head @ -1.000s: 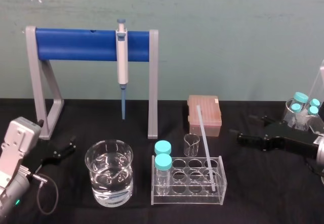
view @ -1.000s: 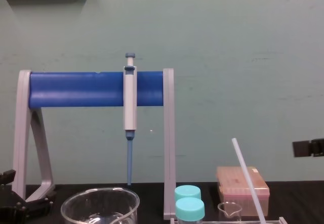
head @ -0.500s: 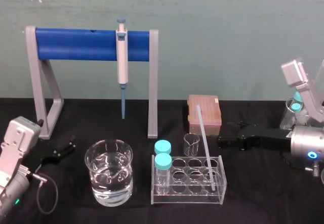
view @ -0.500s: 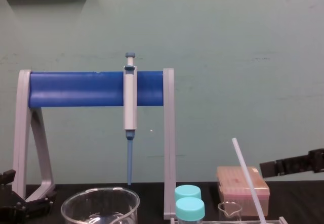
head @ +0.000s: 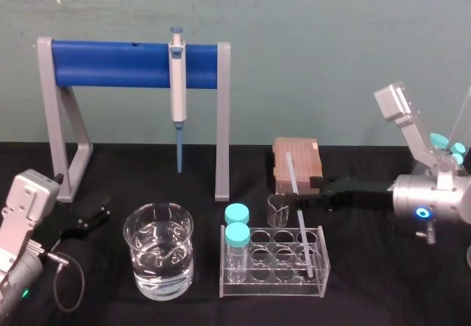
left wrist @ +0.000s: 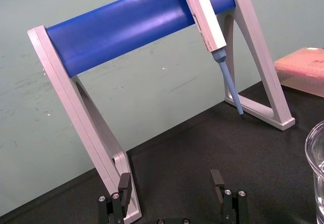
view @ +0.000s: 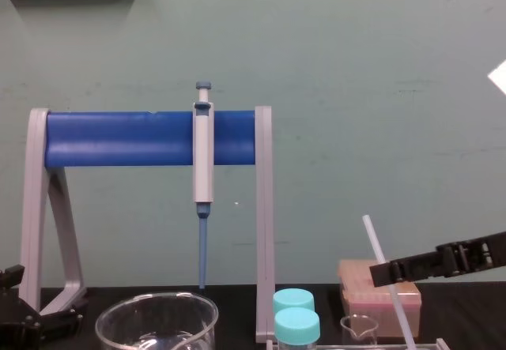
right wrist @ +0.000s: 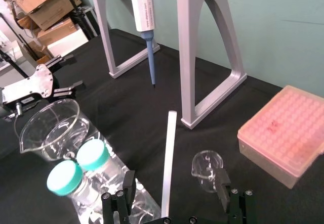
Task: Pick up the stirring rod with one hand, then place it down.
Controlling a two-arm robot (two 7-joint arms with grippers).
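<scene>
- Where the head view looks down on the black table (head: 383,282), the stirring rod (head: 298,212) stands tilted in the clear tube rack (head: 272,294). Its lower end sits in a well at the rack's right end, and its upper end leans far and left toward the pink tip box (head: 298,165).
- In the same view the right tool (head: 309,192) reaches in from the right at the rod's upper half, fingers spread to either side of it. The left tool (head: 92,219) lies on the table at the near left, by the foot of the stand (head: 118,65), well apart from the rod.
- In the left wrist view the left tool (left wrist: 171,181) is released, its two fingers wide apart just above the table. It faces the stand (left wrist: 136,24) and the hanging pipette (left wrist: 212,27).
- In the right wrist view the stirring rod (right wrist: 168,163) rises between the right tool's (right wrist: 175,183) open fingers (right wrist: 129,181) and appears to touch neither. A small glass beaker (right wrist: 205,166) stands just beside the rod, and two teal-capped vials (right wrist: 93,155) sit in the rack.
- In the chest view the rod (view: 370,233) slants up and to the left. The right tool (view: 391,272) comes in from the right and crosses it about midway along its visible length, in front of the tip box (view: 356,291). The left tool (view: 32,318) rests low at the left edge.
</scene>
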